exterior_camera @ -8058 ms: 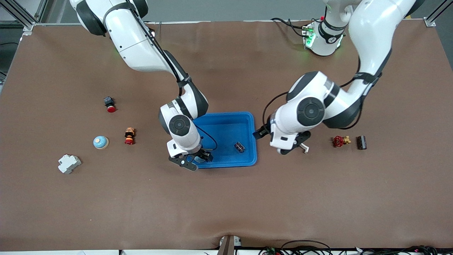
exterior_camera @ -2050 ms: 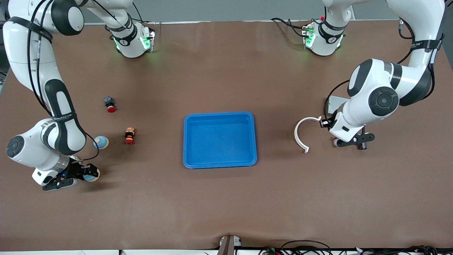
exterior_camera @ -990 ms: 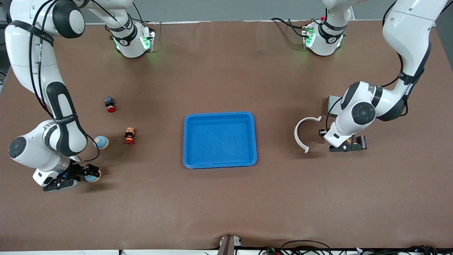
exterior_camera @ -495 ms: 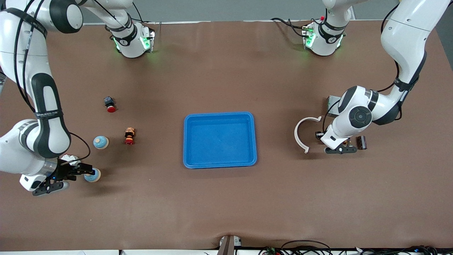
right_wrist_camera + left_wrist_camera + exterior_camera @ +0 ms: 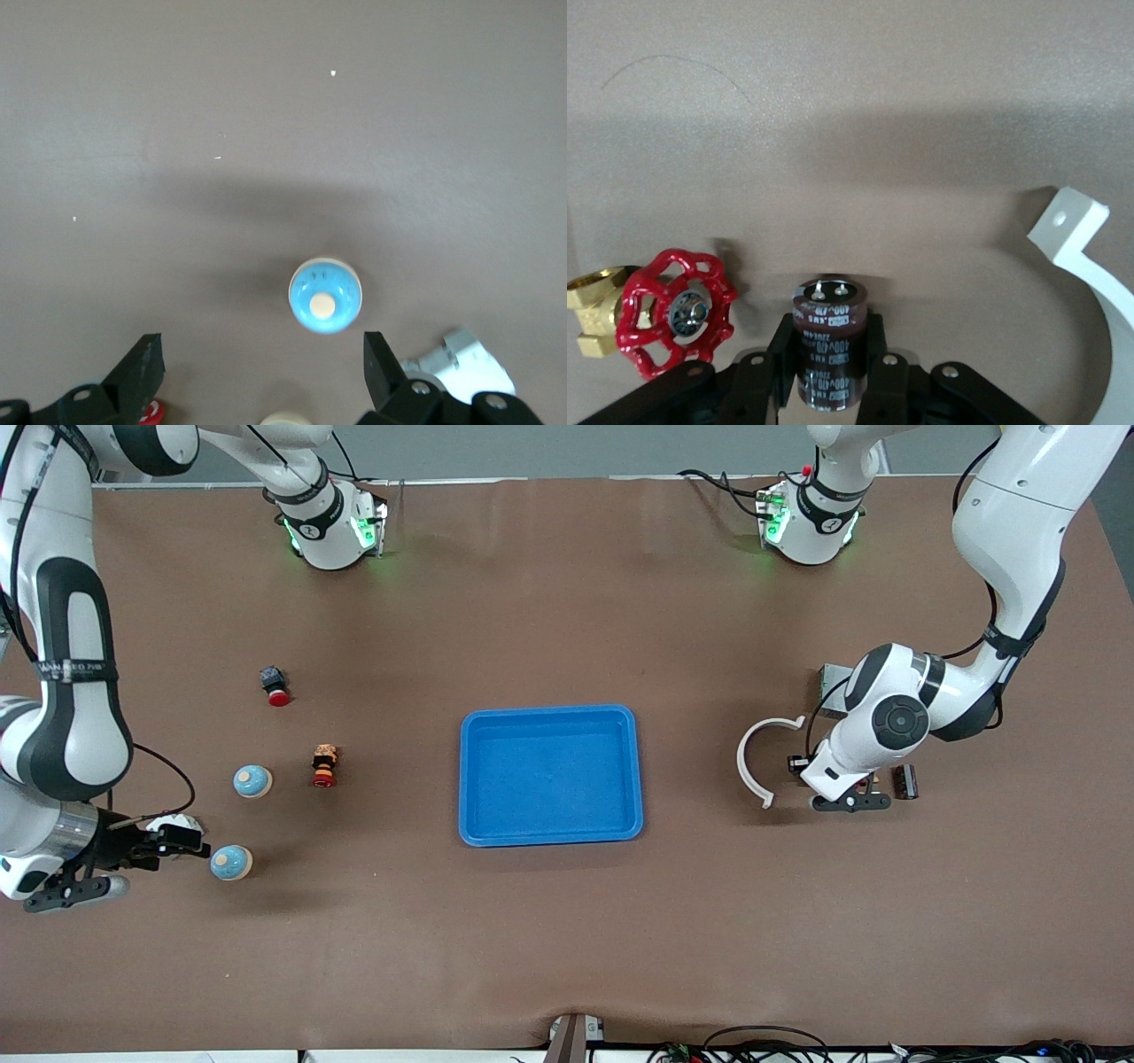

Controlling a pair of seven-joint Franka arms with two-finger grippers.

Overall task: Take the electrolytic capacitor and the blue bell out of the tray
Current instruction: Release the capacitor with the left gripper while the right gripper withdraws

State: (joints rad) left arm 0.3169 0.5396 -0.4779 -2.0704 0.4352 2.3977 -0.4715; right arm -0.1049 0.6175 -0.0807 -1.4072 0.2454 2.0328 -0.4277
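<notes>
A blue bell with a cream knob [image 5: 231, 862] stands free on the table near the right arm's end; it also shows in the right wrist view [image 5: 325, 295]. My right gripper [image 5: 159, 861] is open and empty beside it, jaws wide apart [image 5: 261, 354]. My left gripper [image 5: 850, 801] is low at the table near the left arm's end, shut on a dark brown capacitor [image 5: 830, 354], which the hand hides in the front view. A red valve [image 5: 673, 310] sits right beside the capacitor.
An empty blue tray [image 5: 549, 717] lies mid-table. A second blue bell [image 5: 252, 781], a small figure [image 5: 324, 766], a red button [image 5: 275, 685] and a white block [image 5: 173, 825] lie near the right gripper. A white curved piece [image 5: 749, 766] and a black part [image 5: 904, 781] flank the left gripper.
My right gripper has let go of the bell and drawn away toward the right arm's end of the table. My left gripper has moved across and down beside the red valve and closed on the capacitor.
</notes>
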